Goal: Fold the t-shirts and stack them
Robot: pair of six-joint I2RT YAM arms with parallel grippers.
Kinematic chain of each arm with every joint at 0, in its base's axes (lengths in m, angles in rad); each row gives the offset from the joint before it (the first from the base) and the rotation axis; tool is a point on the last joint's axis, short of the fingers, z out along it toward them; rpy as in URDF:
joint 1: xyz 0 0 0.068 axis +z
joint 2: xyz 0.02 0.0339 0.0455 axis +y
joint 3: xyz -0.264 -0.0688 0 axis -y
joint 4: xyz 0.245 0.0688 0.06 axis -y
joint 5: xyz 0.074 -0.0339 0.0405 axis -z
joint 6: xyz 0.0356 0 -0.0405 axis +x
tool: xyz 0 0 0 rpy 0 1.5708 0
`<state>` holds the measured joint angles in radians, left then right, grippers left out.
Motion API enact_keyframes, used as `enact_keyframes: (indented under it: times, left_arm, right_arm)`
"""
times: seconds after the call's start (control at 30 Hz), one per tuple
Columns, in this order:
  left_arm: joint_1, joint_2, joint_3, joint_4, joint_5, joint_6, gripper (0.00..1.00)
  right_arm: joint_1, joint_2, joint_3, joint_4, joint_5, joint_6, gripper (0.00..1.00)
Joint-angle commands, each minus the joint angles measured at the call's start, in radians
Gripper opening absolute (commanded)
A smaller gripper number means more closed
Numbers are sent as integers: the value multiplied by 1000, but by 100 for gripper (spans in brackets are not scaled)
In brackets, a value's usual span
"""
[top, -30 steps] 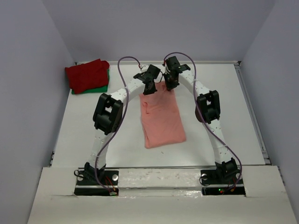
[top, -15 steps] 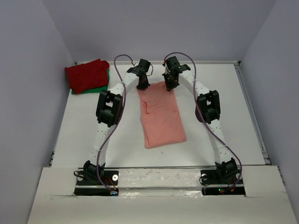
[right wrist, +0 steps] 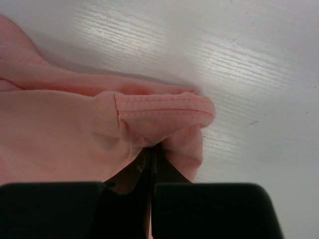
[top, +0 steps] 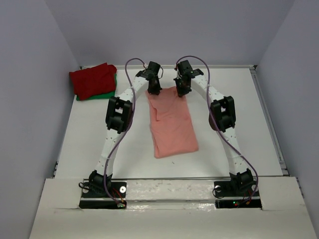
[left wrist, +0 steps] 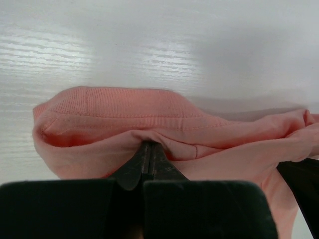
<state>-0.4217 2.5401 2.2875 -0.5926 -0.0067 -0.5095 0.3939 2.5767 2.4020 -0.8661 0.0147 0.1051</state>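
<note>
Both arms are reaching toward the far side of the table (top: 244,119), where the pink shirt (top: 173,124) is lying flat in a long strip down the middle. The left gripper (left wrist: 148,153) is pinching the shirt's far left corner, fingers closed on a fold of hem. The right gripper (right wrist: 151,158) is clamping the far right corner the same way. The red shirt (top: 92,79) is sitting folded on the green shirt (top: 102,94) in the far left corner.

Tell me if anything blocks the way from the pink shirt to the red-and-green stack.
Nothing visible lies on the bare table between the salmon-pink t-shirt and the red-on-green stack; only the left arm crosses there.
</note>
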Motion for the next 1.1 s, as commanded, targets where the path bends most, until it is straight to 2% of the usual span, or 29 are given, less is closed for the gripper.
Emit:
enact_keyframes:
  times: [0.0, 0.47, 0.6, 0.67, 0.73, 0.87, 0.9, 0.97, 1.07]
  left_arm:
    - [15, 40, 47, 5, 68, 29, 0]
    - [63, 117, 144, 51, 154, 32, 0]
    - [67, 106, 122, 68, 165, 49, 0]
    - [67, 65, 65, 94, 143, 54, 0]
    - [69, 28, 12, 122, 126, 54, 4]
    - [66, -40, -59, 132, 82, 63, 22]
    - [66, -67, -71, 134, 70, 62, 32]
    - [64, -121, -138, 160, 31, 57, 41]
    - [63, -165, -224, 186, 17, 49, 42]
  right_arm:
    - [-1, -38, -21, -37, 13, 8, 0]
    - [-1, -24, -43, -42, 27, 56, 0]
    - [-1, -29, -60, -28, 31, 35, 0]
    - [-1, -26, -58, -25, 45, 19, 0]
    - [-1, -20, -52, -25, 54, -1, 0]
    - [-1, -18, -47, -21, 64, -15, 0]
    - [-1, -20, -46, -19, 70, -16, 0]
    - [-1, -29, -49, -14, 62, -16, 0]
    - [-1, -32, -60, -5, 64, -15, 0]
